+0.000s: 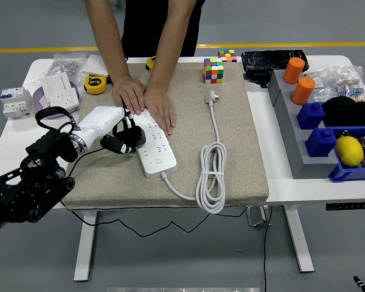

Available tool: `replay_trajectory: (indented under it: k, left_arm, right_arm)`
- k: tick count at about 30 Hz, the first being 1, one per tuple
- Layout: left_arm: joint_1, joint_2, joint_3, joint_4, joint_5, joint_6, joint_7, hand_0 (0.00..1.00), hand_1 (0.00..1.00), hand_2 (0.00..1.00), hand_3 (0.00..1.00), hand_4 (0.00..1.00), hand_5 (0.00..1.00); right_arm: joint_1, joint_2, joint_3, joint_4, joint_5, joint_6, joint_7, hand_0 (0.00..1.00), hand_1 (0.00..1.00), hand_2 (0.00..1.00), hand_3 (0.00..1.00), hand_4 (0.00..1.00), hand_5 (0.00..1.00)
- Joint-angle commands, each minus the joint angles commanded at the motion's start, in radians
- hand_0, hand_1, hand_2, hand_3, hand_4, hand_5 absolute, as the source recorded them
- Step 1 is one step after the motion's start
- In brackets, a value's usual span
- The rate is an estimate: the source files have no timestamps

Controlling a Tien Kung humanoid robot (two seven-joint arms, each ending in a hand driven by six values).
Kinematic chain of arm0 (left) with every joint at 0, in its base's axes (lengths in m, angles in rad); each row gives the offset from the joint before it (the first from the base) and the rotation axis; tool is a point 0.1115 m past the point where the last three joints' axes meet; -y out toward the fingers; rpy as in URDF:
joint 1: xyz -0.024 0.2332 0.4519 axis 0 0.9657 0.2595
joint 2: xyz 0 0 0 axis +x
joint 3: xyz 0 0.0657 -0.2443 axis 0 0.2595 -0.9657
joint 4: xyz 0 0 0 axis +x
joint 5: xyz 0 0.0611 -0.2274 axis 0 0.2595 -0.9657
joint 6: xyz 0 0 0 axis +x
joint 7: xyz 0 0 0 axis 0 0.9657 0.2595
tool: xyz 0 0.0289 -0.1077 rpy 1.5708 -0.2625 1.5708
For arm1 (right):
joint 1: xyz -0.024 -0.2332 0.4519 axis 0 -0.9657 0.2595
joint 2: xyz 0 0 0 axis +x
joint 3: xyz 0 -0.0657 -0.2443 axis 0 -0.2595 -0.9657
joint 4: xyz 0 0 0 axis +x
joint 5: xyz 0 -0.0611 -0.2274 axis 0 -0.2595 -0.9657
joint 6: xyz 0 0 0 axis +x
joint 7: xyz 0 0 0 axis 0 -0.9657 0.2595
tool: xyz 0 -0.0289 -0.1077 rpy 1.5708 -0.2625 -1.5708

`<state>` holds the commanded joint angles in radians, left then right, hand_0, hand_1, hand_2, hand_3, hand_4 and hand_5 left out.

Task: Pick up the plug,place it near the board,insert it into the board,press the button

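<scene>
The bulky black plastic plug [129, 137] sits in the robot's left hand [109, 129], whose black fingers [117, 144] are curled around it, just at the left long edge of the long white plastic power strip [151, 144]; whether the plug touches the strip cannot be told. The strip is a flat, rounded bar with rows of small sockets, lying slantwise on the coarse beige woven mat [243, 152] that covers the middle of the white desk [12, 137]. A person's two bare hands [145, 103] press flat on the strip's far end, side by side. From the strip's near end a smooth white cable [212, 176] runs out, gathers into a loose oval coil, then goes straight up the mat to a small pale grey plug [211, 96]. Just beyond that stands a multicoloured puzzle cube [213, 70]. On the left of the desk lie a yellow tape measure [95, 84] and a white wall socket plate [58, 86]. At the right, two orange cylinders [298, 81] stand on a grey stepped block [290, 131], near blue plastic bins [331, 143], one holding a yellow lemon-shaped object [348, 150].
</scene>
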<state>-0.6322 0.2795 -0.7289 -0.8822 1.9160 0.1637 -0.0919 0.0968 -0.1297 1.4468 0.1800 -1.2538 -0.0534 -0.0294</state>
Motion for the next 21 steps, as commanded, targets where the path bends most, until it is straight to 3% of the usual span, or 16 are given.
replay_trajectory:
  k: [4, 5, 10, 11, 21]
  left_arm:
    - [-0.003, 0.000, -0.002, -0.001, 0.001, -0.025, -0.003, 0.378, 0.533, 0.546, 0.558, 0.987, 0.196]
    - [-0.005, -0.001, -0.003, -0.001, 0.003, -0.028, -0.004, 0.452, 0.695, 0.702, 0.744, 0.998, 0.311]
    - [-0.009, -0.001, -0.003, -0.004, 0.002, -0.035, -0.004, 0.452, 0.695, 0.702, 0.744, 0.998, 0.311]
    - [-0.010, -0.002, -0.004, -0.005, 0.003, -0.035, -0.003, 0.501, 0.740, 0.731, 0.785, 0.998, 0.368]
    - [-0.006, 0.001, -0.020, -0.019, -0.002, -0.051, 0.002, 0.520, 0.755, 0.744, 0.800, 0.998, 0.381]
  right_arm:
    - [0.001, 0.000, -0.001, 0.000, 0.002, 0.000, 0.001, 0.830, 0.761, 0.747, 0.767, 0.998, 0.947]
    - [0.001, 0.001, 0.000, 0.000, 0.002, 0.000, 0.001, 0.830, 0.761, 0.747, 0.766, 0.998, 0.949]
    - [0.002, 0.000, 0.002, 0.000, 0.001, 0.001, 0.002, 0.830, 0.761, 0.747, 0.766, 0.998, 0.949]
    - [0.003, 0.000, 0.002, 0.000, 0.001, 0.001, 0.002, 0.829, 0.760, 0.747, 0.767, 0.998, 0.947]
    - [-0.001, 0.000, 0.006, 0.000, -0.002, 0.002, 0.002, 0.829, 0.760, 0.747, 0.765, 0.998, 0.945]
